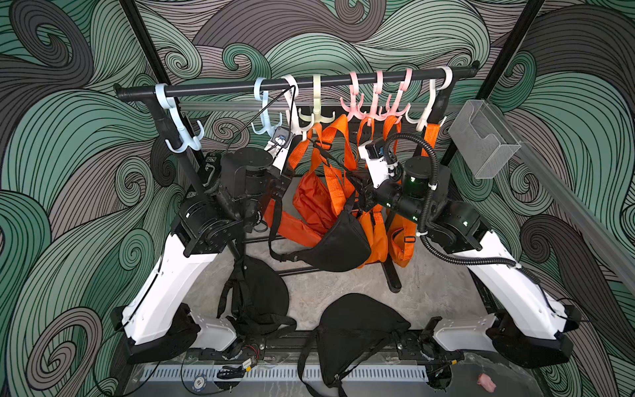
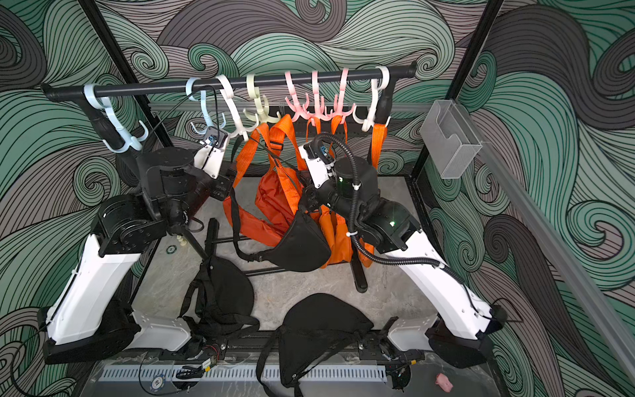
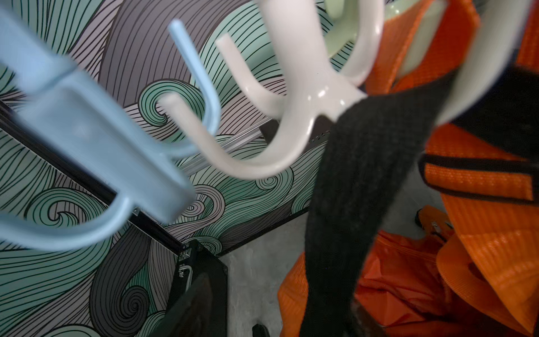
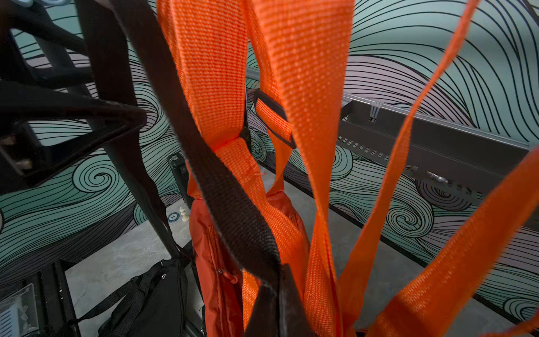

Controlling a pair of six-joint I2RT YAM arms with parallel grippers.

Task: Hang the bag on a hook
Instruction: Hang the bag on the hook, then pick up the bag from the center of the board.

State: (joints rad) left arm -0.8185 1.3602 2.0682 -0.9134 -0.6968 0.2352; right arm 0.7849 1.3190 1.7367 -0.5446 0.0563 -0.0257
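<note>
The black bag [image 1: 340, 247] is held aloft beside the hung orange bags [image 1: 312, 199], its black strap [image 3: 358, 181] apparently laid over the white hook [image 3: 320, 90] and pinched in the closed right hand [image 1: 357, 196], while how far the left hand [image 1: 281, 185] is opened cannot be told; only release is judged left.

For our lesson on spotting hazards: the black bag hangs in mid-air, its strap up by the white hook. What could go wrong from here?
1. The black strap seems only lightly caught on the white hook; it may slip and drop the black bag.
2. The right gripper, shut on that strap, sits among the orange straps; pulling back could snag them.
</note>
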